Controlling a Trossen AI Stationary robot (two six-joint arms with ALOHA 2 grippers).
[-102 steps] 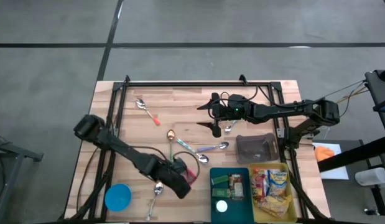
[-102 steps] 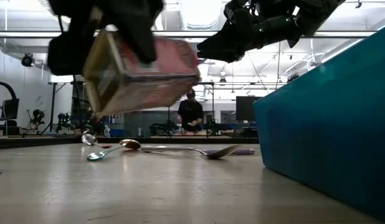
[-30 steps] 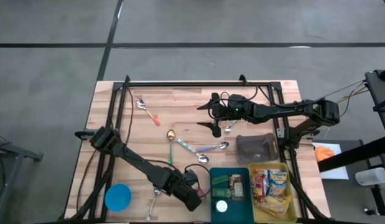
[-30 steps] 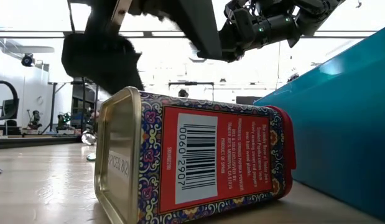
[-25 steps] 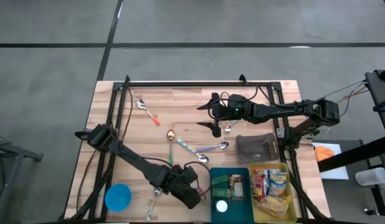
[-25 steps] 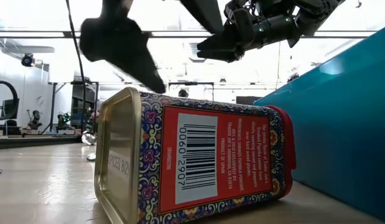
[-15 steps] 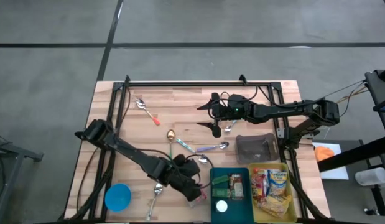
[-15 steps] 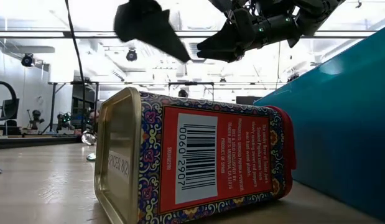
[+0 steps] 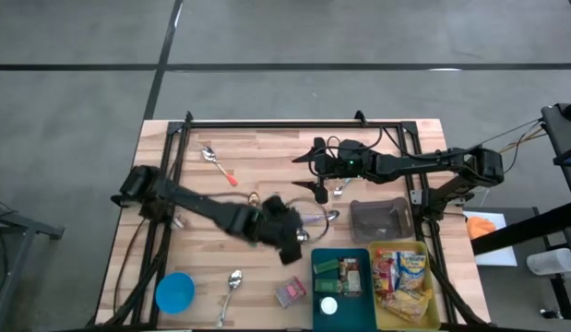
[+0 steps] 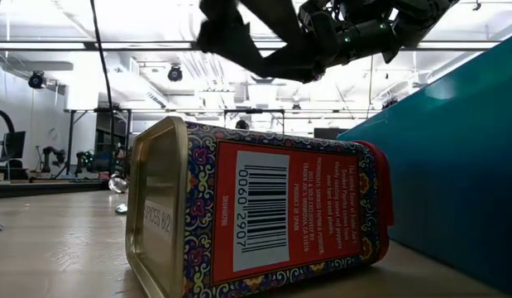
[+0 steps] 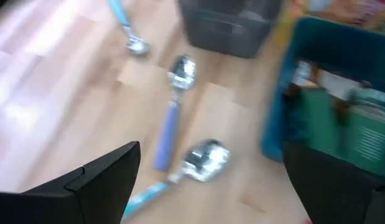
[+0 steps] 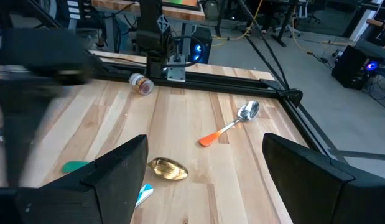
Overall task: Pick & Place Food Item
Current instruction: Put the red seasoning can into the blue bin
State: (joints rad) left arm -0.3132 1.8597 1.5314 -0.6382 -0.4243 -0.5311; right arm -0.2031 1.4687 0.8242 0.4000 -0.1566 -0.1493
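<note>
your left gripper (image 9: 287,242) has let go of the spice tin (image 9: 289,293) and lifted away, fingers spread. the tin lies on the tabletop (image 9: 257,161) beside the blue bin (image 9: 315,286), not inside yet.

A light wooden table (image 9: 377,148) with a black frame carries a spice tin (image 9: 290,293) on its side at 6 o'clock, just left of a teal bin (image 9: 341,253); a yellow bin (image 9: 405,246) and grey tray (image 9: 380,221) at 4, a blue lid (image 9: 174,293) at 7, spoons scattered centre
</note>
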